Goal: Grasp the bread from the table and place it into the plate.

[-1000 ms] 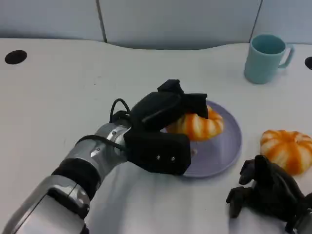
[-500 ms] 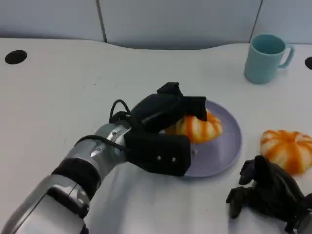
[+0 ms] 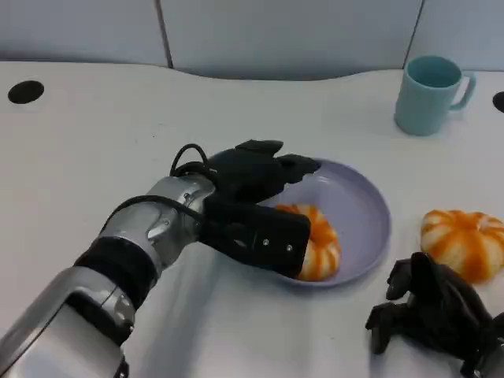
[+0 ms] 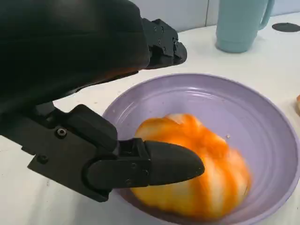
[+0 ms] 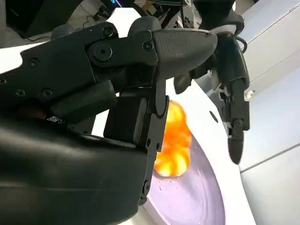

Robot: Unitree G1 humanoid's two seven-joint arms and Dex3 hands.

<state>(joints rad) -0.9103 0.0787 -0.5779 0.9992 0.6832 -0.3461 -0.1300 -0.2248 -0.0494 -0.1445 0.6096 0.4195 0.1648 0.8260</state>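
An orange-and-white striped bread (image 3: 316, 246) lies in the near left part of the lilac plate (image 3: 364, 206), blurred in the left wrist view (image 4: 201, 176). My left hand (image 3: 252, 206) hovers over the plate's left rim with its fingers spread and holds nothing; its thumb (image 4: 161, 164) is just in front of the bread. A second striped bread (image 3: 465, 240) sits on the table right of the plate. My right hand (image 3: 429, 315) rests at the lower right, fingers curled, with nothing in it. The right wrist view shows the bread (image 5: 174, 140) on the plate (image 5: 197, 199).
A teal mug (image 3: 429, 93) stands at the back right, also seen as a mug (image 4: 240, 23) beyond the plate. A black round hole (image 3: 25, 91) marks the white table at the far left. A grey wall runs along the back edge.
The bread has left my left hand and dropped to the plate's near left side. The left hand's fingers have spread and drawn back to the left. The right hand has not moved.
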